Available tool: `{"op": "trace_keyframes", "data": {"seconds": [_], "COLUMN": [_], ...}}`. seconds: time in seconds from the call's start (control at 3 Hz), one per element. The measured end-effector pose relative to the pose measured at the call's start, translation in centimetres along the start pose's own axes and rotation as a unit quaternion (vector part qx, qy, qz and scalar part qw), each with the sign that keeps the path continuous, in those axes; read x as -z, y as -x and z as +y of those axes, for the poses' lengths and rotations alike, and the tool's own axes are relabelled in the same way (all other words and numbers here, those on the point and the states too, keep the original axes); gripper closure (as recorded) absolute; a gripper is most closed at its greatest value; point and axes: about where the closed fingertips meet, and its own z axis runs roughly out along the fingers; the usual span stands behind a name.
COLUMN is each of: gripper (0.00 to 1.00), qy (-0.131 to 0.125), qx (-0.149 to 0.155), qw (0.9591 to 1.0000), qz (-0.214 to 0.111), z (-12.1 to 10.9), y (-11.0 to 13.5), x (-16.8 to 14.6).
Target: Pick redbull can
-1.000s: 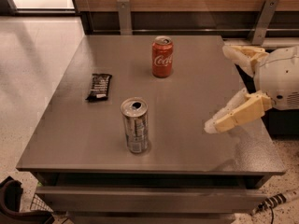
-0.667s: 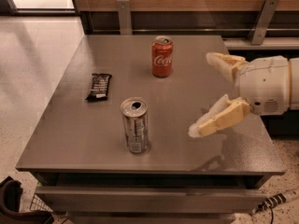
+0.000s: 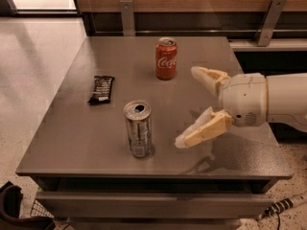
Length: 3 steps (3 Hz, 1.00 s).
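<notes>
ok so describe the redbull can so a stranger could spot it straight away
Start at the grey table and look near its front edge, left of the open gripper that hovers over the table's right side. The redbull can stands upright there. It is slim, tall and silver, unlike the shorter red Coca-Cola can farther back and the flat black wrapper.

Silver redbull can (image 3: 138, 131) near cream gripper (image 3: 186, 107) — red Coca-Cola can (image 3: 166, 59), black wrapper (image 3: 101, 89), grey table (image 3: 72, 143).

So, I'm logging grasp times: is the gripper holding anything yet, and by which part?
Nothing is held. The gripper is open beside the redbull can, not touching it.
</notes>
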Motion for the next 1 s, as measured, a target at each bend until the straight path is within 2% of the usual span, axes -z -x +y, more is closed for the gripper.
{"op": "trace_keyframes", "data": {"seconds": [1.0], "gripper": [0.00], "qy": [0.045], "qx": [-0.024], "qw": [0.9969], "qz": [-0.059], "z": [1.7], "y": [-1.9], "x": [-4.8]}}
